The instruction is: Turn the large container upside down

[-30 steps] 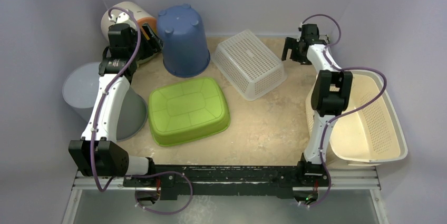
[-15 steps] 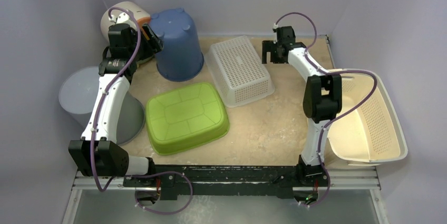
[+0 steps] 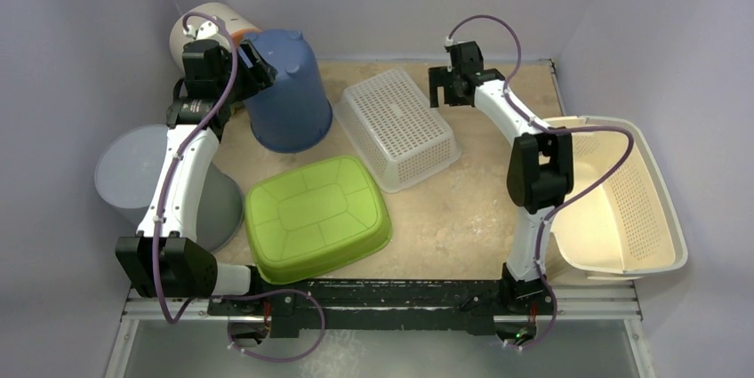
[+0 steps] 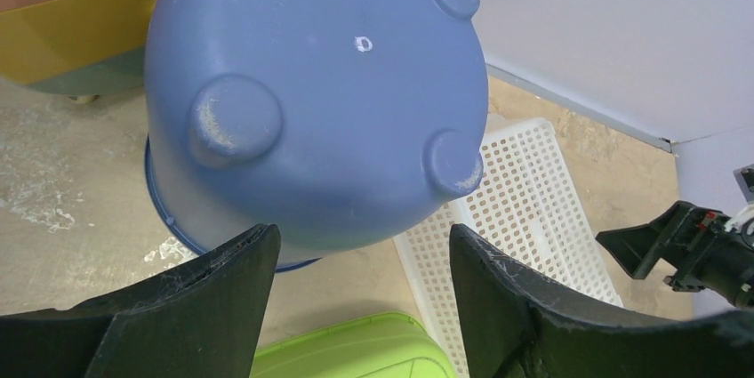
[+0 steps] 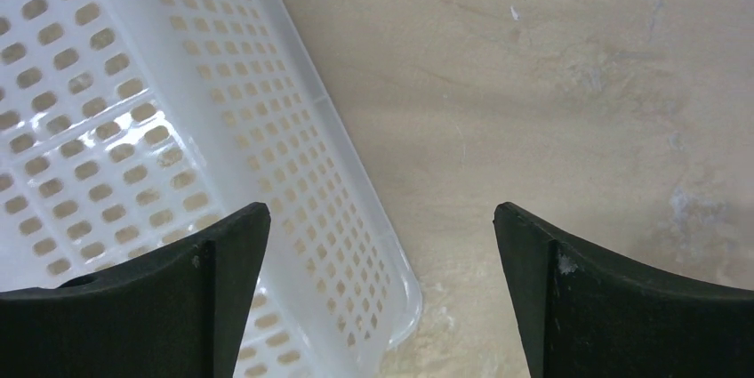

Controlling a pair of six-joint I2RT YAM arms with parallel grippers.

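A large cream perforated basket stands open side up at the table's right edge, behind my right arm. My right gripper is open at the back of the table, beside the right long side of an upturned white perforated basket; its corner lies between the open fingers in the right wrist view. My left gripper is open against the upper side of an upturned, tilted blue bucket. The bucket's footed base fills the left wrist view, just ahead of the open fingers.
An upturned green tub lies front centre. A grey bin lies at the left under my left arm. A white and orange cylinder sits in the back left corner. Walls close in on three sides.
My right gripper has swung left along the back and the white basket has slid left with it. The blue bucket has tipped and shifted left; the green tub and grey bin have moved a little towards the front left.
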